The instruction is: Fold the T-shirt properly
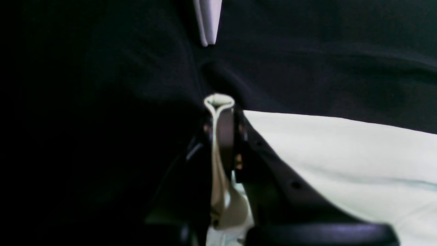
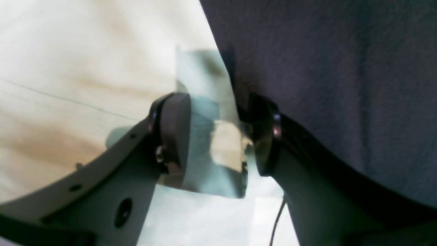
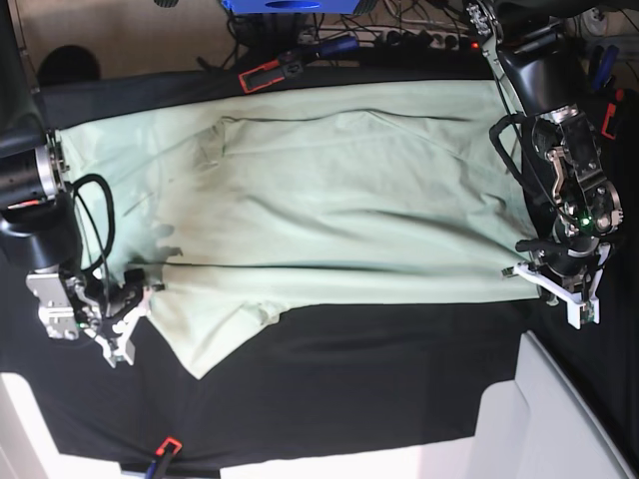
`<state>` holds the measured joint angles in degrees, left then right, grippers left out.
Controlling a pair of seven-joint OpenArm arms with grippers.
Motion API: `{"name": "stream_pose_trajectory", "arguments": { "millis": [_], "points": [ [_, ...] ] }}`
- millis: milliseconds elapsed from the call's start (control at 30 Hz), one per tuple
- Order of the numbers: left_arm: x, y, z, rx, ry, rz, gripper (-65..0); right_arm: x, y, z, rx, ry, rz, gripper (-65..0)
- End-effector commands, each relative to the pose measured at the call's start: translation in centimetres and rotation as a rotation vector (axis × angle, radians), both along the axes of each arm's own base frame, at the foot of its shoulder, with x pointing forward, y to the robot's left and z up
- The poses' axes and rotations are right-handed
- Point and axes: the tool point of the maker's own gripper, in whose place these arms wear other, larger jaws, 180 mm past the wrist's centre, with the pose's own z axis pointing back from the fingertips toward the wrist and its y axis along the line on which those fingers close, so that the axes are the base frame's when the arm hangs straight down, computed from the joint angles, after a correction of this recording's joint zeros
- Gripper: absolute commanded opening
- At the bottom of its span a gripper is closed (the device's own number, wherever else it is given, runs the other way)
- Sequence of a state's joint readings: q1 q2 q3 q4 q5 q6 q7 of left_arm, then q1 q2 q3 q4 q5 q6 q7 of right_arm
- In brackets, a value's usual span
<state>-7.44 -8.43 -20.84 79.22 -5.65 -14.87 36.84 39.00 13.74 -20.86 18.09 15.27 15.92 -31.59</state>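
The T-shirt (image 3: 329, 210) is spread flat across the worktop's (image 3: 379, 379) far half, w/ the hem pinched in the shut left hand (image 1: 220, 102), prob. to keep it taut. The right hand (image 2: 218, 136) is half open around a shirt edge, not clamped.

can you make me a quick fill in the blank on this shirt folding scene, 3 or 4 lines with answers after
1. The T-shirt lies spread on a ____ table cloth.
2. The left gripper is ____ on a fold of the shirt's edge.
3. The right gripper has its jaws apart, with the shirt's ____ between them.
4. In the base view, the arm holding the shirt's edge pinched is on the ____ side of the picture.

Missing words: black; shut; edge; right
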Motion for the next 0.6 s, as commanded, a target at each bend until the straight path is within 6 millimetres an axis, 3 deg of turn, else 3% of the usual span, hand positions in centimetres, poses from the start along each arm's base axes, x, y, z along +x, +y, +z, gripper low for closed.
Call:
{"name": "stream_pose_trajectory", "arguments": {
  "millis": [0, 67, 233, 433, 567],
  "points": [
    [1.0, 0.8, 1.9, 0.022, -0.060, 0.009, -65.0, 2.0, -0.4, 1.7, 0.003, -0.051, -0.010, -38.4],
    [1.0, 0.8, 1.9, 0.022, -0.060, 0.009, -65.0, 2.0, -0.4, 1.7, 0.003, -0.051, -0.010, -40.2],
    [1.0, 0.8, 1.9, 0.022, -0.060, 0.009, -65.0, 2.2, -0.3, 1.9, 0.004, -0.058, -0.008, -65.0],
    [1.0, 0.8, 1.9, 0.022, -0.060, 0.009, -65.0, 2.6, -0.3, 2.3, 0.004, -0.067, -0.007, -65.0],
    [1.0, 0.8, 1.9, 0.022, -0.060, 0.009, -65.0, 3.9, -0.1, 3.5, 0.006, -0.102, -0.002, -65.0]
  ]
}}
